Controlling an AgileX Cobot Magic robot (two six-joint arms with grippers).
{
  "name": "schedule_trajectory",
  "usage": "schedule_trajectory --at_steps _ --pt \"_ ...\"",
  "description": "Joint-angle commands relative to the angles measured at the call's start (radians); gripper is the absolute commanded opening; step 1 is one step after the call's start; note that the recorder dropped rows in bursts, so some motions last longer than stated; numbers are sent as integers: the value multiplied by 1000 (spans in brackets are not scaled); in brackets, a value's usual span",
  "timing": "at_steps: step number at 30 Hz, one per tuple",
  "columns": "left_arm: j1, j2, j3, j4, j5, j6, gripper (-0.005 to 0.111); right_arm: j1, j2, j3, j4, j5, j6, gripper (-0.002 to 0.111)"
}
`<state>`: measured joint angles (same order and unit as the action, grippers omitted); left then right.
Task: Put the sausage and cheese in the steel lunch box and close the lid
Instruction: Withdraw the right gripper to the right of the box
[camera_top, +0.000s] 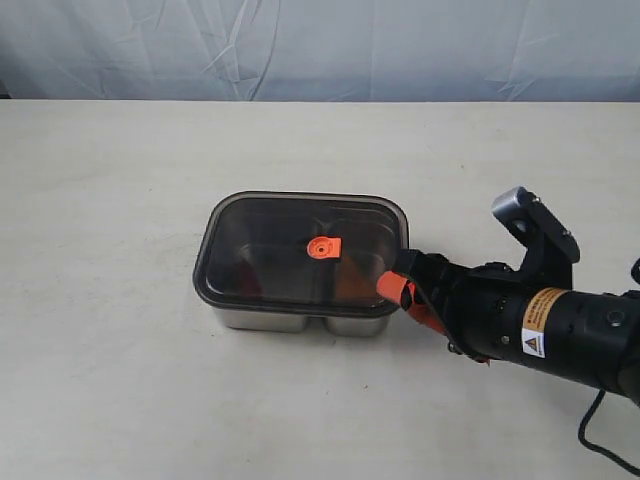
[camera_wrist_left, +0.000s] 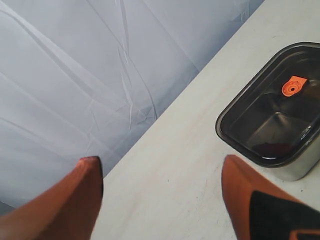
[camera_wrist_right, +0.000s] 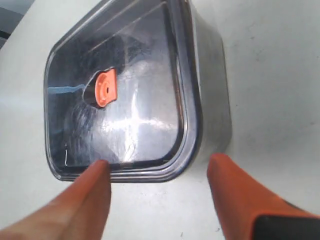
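Note:
The steel lunch box (camera_top: 300, 322) stands mid-table with the dark translucent lid (camera_top: 280, 240) lying on top, its orange valve tab (camera_top: 323, 247) at centre. Through the lid I make out a dim red shape (camera_top: 240, 272) at the left and a dim orange one (camera_top: 352, 284) at the right; neither is clear enough to name. My right gripper (camera_top: 405, 293) is open at the box's right end, one fingertip (camera_wrist_right: 100, 167) at the lid's rim (camera_wrist_right: 150, 172) and the other beside the steel wall (camera_wrist_right: 215, 75). My left gripper (camera_wrist_left: 161, 162) is open over bare table, well away from the box (camera_wrist_left: 300, 170).
A pale wrinkled backdrop (camera_top: 320, 45) closes off the table's far edge. The right arm's black body (camera_top: 560, 330) stretches over the table to the right of the box. White tabletop (camera_top: 100, 300) surrounds the box.

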<state>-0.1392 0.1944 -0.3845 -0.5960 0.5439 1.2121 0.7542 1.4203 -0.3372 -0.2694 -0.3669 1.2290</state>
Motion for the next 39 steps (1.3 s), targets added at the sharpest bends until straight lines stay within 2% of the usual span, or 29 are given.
schedule_trajectory --at_steps 1,12,15,18,19,20,22,23,24,25,30,39 --pt "-4 -8 -3 -15 -5 -6 64 4 -80 3 -21 76 1 57" --pt "-4 -8 -3 -15 -5 -6 64 4 -224 3 -66 199 1 57" --pt "-4 -8 -3 -11 -57 60 64 4 -269 3 -73 206 1 57" --pt "-4 -8 -3 -65 -97 67 64 4 -320 3 -76 221 1 57" --pt "-4 -8 -3 -155 -95 65 64 4 -340 3 -86 225 1 56" --pt "-4 -8 -3 -212 -85 58 64 4 -350 3 -93 227 1 54" --pt "-4 -8 -3 -372 -3 -14 64 4 -377 3 -100 225 1 38" --pt "-4 -8 -3 -438 58 -17 64 4 -389 3 -116 225 1 23" --pt "-4 -8 -3 -456 75 -17 64 4 -396 3 -133 225 1 14" --pt "-4 -8 -3 -500 84 -17 64 4 -404 3 -170 225 1 -1" --pt "-4 -8 -3 -677 43 -17 64 4 -406 3 -178 221 1 0" --pt "-4 -8 -3 -719 -34 -29 64 4 -407 3 -261 195 1 0"
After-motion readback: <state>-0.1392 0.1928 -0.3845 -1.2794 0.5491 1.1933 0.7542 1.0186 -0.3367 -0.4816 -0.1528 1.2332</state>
